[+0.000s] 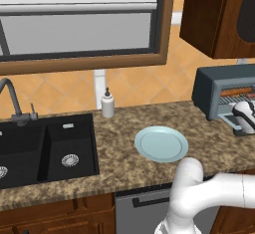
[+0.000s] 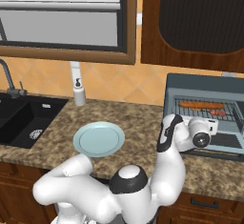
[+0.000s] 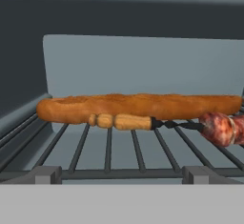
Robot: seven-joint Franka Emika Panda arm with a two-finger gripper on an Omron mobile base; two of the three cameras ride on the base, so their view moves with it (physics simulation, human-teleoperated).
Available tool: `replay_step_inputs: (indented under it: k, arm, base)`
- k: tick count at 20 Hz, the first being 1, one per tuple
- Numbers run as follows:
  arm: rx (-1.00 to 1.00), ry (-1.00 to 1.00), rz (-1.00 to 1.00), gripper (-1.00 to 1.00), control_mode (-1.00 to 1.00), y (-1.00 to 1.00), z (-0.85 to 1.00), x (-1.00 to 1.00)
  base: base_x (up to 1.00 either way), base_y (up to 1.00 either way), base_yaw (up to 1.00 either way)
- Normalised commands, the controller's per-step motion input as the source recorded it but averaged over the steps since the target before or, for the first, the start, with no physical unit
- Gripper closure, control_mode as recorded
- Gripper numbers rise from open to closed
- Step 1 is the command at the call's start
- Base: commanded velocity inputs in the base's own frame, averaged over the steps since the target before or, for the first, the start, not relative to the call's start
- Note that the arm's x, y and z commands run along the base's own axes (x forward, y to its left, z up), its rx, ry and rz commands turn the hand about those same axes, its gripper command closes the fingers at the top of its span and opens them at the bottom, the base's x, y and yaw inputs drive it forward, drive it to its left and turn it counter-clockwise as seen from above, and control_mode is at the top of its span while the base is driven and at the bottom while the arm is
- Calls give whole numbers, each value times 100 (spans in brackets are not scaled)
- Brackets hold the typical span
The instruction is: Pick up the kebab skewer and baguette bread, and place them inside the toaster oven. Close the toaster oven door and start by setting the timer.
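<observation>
Facing straight into the boxy slate blue-grey toaster oven [image 2: 205, 87], the white arm's gripper [image 2: 202, 132] sits at the mouth of the cavity with its jaws spread wide and nothing between them. Both foods are already inside. The long orange-brown baguette bread [image 3: 138, 106] lies across the grey wire rack [image 3: 109, 154] directly ahead of the jaws, stretching to either side of them. The kebab skewer [image 3: 162, 123], a thin stick with a tan turned handle and dark red-brown meat chunks, lies just in front of the loaf on its near side, apparently touching it, with the meat off to the right of the jaws.

So loading looks finished, and the step in hand appears to be backing the empty gripper out of the oven. The toaster oven door [image 2: 224, 144], a dark glass panel framed in blue-grey, hangs folded down below the jaws, out over the speckled brown granite surface [image 2: 138, 123].

The next move calls for clearing the cavity, dropping under the door's free edge and swinging it up until it shuts. After that comes the timer knob; the knobs are not clear from here, so I cannot say which one it is. The pale blue round plate [image 1: 161, 144] sits bare, well to the left of the jaws.
</observation>
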Motion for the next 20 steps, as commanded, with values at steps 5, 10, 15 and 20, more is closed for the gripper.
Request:
replay_step_inputs:
  k: [5, 10, 15, 20]
  arm:
    - [0, 1, 0, -100, -100, 0, 0, 9]
    - [0, 0, 0, -100, -100, 0, 0, 9]
    - [0, 0, 0, -100, -100, 0, 0, 10]
    - [0, 0, 0, -100, -100, 0, 0, -2]
  base:
    - [0, 0, 0]
    - [0, 0, 0]
    - [0, 0, 0]
    - [0, 0, 0]
